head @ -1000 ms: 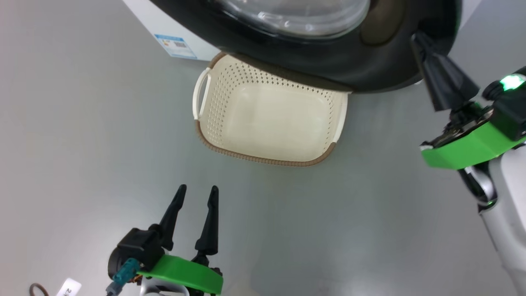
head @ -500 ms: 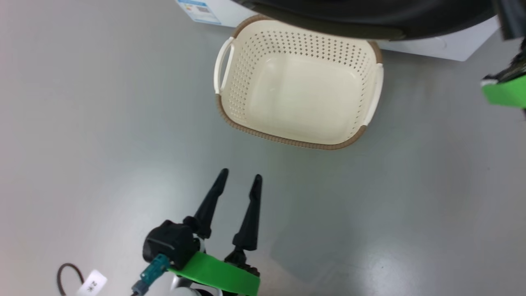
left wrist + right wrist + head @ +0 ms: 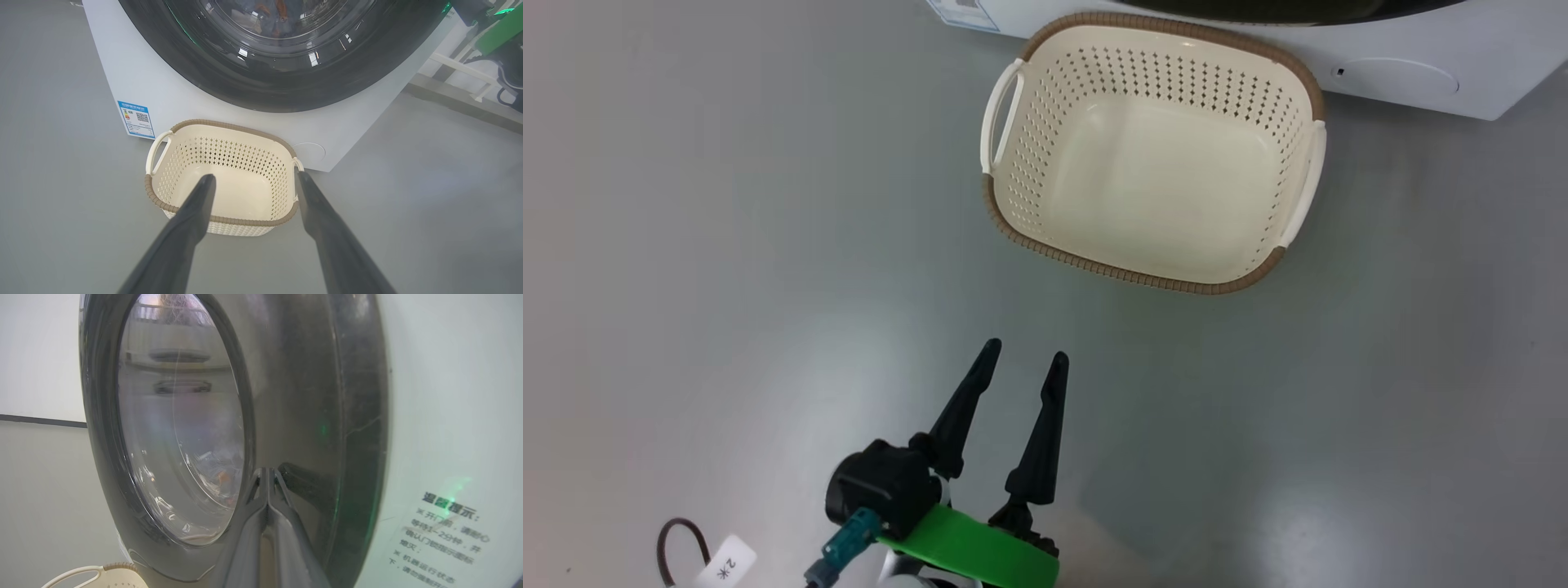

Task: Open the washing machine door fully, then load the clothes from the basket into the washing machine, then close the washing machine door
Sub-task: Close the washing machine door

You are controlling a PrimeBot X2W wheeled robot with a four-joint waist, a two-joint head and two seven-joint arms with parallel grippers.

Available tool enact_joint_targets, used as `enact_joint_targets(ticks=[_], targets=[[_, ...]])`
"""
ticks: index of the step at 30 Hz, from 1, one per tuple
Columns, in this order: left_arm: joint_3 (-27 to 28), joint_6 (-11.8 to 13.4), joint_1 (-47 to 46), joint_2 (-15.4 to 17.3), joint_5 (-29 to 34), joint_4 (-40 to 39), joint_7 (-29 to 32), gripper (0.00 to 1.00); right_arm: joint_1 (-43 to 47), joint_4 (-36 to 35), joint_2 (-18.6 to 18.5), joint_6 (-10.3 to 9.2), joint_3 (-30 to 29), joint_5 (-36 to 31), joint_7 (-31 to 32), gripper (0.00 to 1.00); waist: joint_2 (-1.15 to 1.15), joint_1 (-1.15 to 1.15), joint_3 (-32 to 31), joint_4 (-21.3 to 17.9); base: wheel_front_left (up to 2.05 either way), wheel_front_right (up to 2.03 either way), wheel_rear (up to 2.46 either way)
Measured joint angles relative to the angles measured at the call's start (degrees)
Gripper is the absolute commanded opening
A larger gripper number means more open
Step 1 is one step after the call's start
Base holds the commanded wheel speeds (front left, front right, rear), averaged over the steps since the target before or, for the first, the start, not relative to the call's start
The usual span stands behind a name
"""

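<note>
The basket (image 3: pixel 1129 274) stands empty on the floor in front of the washing machine (image 3: pixel 1421 77). In the left wrist view the washing machine door (image 3: pixel 286 96) lies against the white front, and blue and orange clothes (image 3: pixel 278 10) show behind its glass. My left gripper (image 3: pixel 1021 358) hovers open short of the basket (image 3: pixel 229 220), nothing between its fingers (image 3: pixel 192 212). My right gripper (image 3: pixel 267 471) is shut, its tips against the door's glossy black rim (image 3: pixel 294 396) beside the glass bowl (image 3: pixel 179 416). Clothes (image 3: pixel 222 479) glint through the glass.
Bare grey floor surrounds the basket. A cable with a white tag (image 3: pixel 723 563) lies by my left arm. A blue label (image 3: pixel 137 118) marks the machine's lower corner, and a sticker with printed text (image 3: pixel 445 531) sits on its white front. My right arm's green wrist (image 3: pixel 496 34) reaches in at the upper right.
The head view has shifted. The door that hung over the basket a second ago is now a sliver at the top edge, and the right gripper has left that view. The left gripper stays open.
</note>
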Motion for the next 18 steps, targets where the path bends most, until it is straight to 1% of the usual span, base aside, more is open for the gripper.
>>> enact_joint_targets(ticks=[3, 8, 13, 18], targets=[[0.1, 0.1, 0.0, 0.0, -0.4, 0.4, 0.0, 1.00, -0.2, 0.9, 1.0, -0.02, 0.1, 0.1, 0.1, 0.00, 0.00, 0.00, -0.9, -0.5, 0.00, 0.00, 0.00], [1.2, 0.0, 0.0, 0.0, -0.4, 1.6, 0.0, 1.00, 0.5, 0.1, 2.6, -0.29, -0.4, 0.7, 0.1, 0.00, 0.00, 0.00, -2.4, -1.5, 0.00, 0.00, 0.00], [3.9, -0.1, 0.1, 0.0, -0.6, 3.4, 0.0, 1.00, 7.0, -3.3, 7.3, -0.29, -0.7, 0.8, 0.1, 0.00, 0.00, 0.00, -4.9, -3.5, 0.00, 0.00, 0.00], [7.3, -1.3, 0.6, 0.0, -2.1, 6.1, 0.0, 1.00, 13.9, -6.4, 11.4, -0.29, -0.9, 1.1, 0.1, 0.00, 0.00, 0.00, -8.0, -6.3, 0.00, 0.00, 0.00]])
